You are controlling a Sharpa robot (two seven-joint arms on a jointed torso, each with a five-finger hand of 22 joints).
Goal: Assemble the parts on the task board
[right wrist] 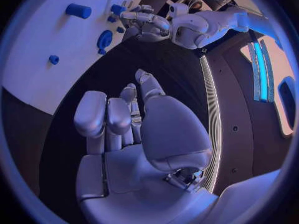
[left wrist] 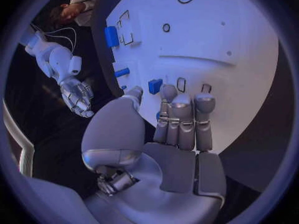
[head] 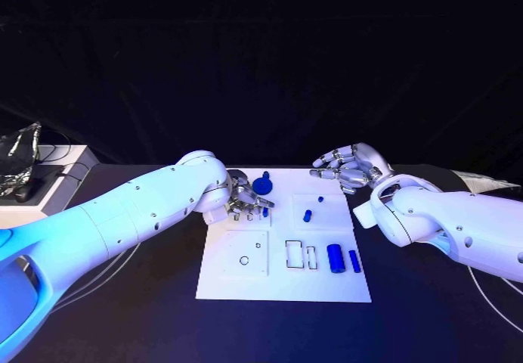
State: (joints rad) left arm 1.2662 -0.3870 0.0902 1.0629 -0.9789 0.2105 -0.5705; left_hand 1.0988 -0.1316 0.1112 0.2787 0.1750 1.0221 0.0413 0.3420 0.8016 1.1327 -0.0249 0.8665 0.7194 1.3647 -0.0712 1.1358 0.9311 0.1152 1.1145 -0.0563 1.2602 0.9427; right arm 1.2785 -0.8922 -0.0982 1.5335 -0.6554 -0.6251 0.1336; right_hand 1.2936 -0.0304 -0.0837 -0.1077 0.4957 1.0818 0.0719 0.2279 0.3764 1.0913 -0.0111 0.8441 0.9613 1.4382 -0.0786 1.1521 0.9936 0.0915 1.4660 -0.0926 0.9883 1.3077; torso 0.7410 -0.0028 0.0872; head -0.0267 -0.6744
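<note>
Black worktop (head: 131, 318), white task board (head: 283, 283) mid. My left hand (head: 242, 203) sits over board's far-left corner, fingers above a small blue part (head: 265, 212), nothing held. Parts look stiff, light, slick; I'd pinch sides. Right hand (head: 351, 168) hovers beyond board's far-right corner, fingers released.

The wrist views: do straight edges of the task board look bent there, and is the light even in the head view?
Left wrist view: the task board bulges, its edge curved by the fisheye. Right wrist view: its edge also bends. Head view: board edges stay straight; the white plate is bright against the black table, and bluish light falls on the left arm.
</note>
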